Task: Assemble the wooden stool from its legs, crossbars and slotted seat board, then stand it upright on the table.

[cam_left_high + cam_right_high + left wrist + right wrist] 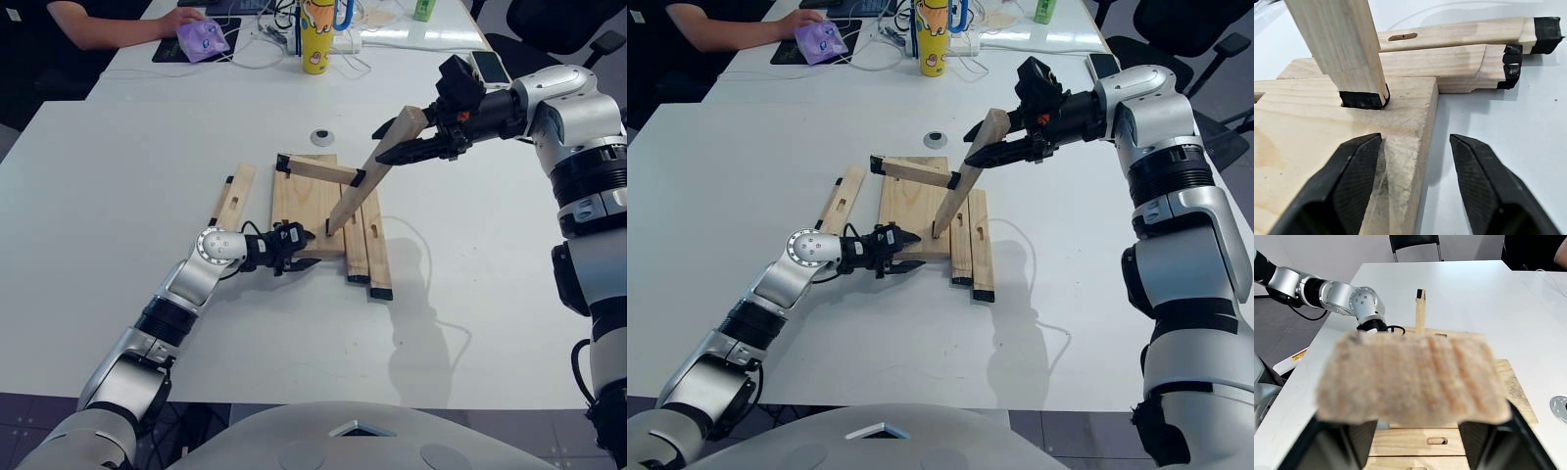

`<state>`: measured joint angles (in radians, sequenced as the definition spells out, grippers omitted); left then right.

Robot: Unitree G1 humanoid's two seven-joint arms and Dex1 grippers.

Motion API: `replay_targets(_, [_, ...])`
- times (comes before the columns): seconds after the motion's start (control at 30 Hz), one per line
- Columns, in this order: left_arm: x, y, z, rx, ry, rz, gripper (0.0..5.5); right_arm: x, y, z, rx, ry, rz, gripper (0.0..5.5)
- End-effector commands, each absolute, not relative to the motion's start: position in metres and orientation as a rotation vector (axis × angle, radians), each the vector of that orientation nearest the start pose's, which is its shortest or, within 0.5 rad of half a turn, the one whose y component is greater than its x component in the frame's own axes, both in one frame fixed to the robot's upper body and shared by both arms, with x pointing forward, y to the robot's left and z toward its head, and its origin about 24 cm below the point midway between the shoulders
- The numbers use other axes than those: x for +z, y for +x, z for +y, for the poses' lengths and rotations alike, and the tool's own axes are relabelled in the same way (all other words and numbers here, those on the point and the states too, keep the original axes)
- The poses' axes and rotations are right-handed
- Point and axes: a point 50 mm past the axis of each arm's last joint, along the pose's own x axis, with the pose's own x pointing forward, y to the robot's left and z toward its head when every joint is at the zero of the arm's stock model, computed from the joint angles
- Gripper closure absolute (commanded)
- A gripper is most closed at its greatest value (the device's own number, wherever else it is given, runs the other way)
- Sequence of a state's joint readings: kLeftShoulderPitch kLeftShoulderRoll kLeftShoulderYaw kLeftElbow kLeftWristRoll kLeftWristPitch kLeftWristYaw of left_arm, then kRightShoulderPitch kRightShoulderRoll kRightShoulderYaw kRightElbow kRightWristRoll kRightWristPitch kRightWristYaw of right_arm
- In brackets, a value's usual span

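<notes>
The slotted seat board lies flat mid-table. My right gripper is shut on the upper end of a wooden leg. This leg tilts, and its black-tipped foot sits in a slot at the board's near corner. A crossbar sticks out leftward from its middle. Two more legs lie against the board's right side, and another lies to its left. My left gripper is open at the board's near edge, one finger over the wood, the other over the table.
A small grey round disc lies behind the board. On the far table are a yellow cup, a phone, cables and a purple pouch under a person's hand. Bare table surrounds the parts.
</notes>
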<state>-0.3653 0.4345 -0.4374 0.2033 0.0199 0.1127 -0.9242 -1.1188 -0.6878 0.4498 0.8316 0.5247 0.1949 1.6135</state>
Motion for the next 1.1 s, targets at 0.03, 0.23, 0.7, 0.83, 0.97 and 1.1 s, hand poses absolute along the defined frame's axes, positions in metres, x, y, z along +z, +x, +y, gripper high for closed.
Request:
replay_targets(0.03, [0.006,0.258,0.123,-1.252,0.531,0.519,2.9,0.214,0.359,-0.183,1.55,-0.355,0.257,3.45])
replay_targets(0.23, [0.006,0.258,0.122,-1.248,0.534,0.518,2.9,0.213,0.358,-0.176,1.582,-0.419,0.278,3.45])
replay_targets(0.7, [0.004,0.255,0.119,-1.228,0.497,0.513,2.9,0.165,0.345,-0.154,1.572,-0.248,0.228,3.45])
replay_targets(0.83, [0.004,0.254,0.117,-1.22,0.476,0.515,2.9,0.131,0.328,-0.153,1.51,-0.126,0.239,3.45])
replay_targets(0.97, [0.002,0.252,0.118,-1.208,0.457,0.52,2.9,0.094,0.319,-0.164,1.376,-0.022,0.274,3.45])
replay_targets(1.1, [0.001,0.25,0.12,-1.192,0.438,0.526,2.9,0.086,0.319,-0.163,1.333,0.056,0.24,3.45])
